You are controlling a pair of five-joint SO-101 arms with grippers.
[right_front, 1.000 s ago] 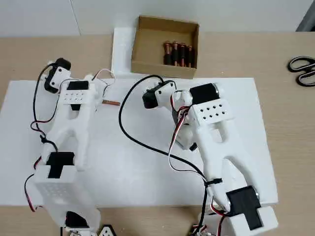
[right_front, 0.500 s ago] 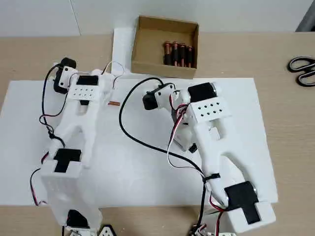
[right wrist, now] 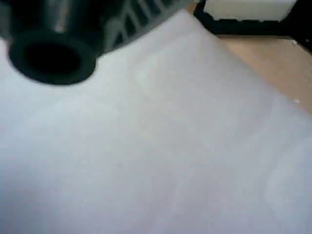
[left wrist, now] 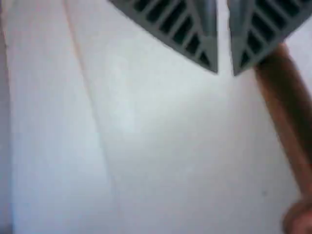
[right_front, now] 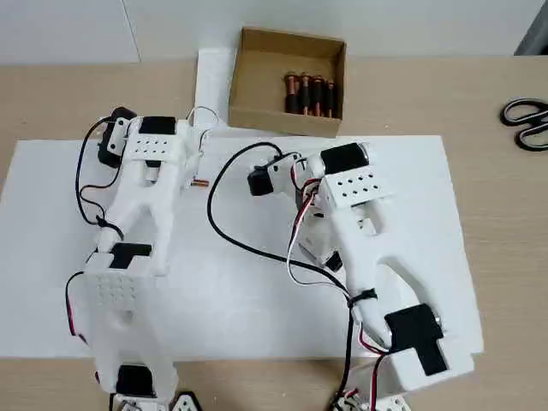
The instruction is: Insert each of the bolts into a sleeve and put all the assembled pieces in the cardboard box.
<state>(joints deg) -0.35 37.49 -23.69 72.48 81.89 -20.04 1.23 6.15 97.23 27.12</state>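
A copper bolt [right_front: 200, 182] lies on the white foam sheet [right_front: 240, 282], its end sticking out from under the left arm's head [right_front: 156, 152]. In the left wrist view the bolt [left wrist: 285, 122] lies just beside my left gripper [left wrist: 223, 66], whose grey ribbed fingers are almost together with nothing between them. My right gripper [right wrist: 73, 36] is shut on a black sleeve [right wrist: 51, 57], whose open bore faces the camera, low over the foam. The cardboard box [right_front: 257, 81] at the back holds several assembled pieces [right_front: 310, 94].
The right arm [right_front: 355, 193] stands over the middle of the foam, with cables looping between the arms. Scissors [right_front: 527, 120] lie on the wooden table at the far right. A white block [right_front: 212, 81] sits left of the box.
The left arm has swung right and farther from the front edge, bringing its head over the bolt. The right arm has shifted slightly to the left.
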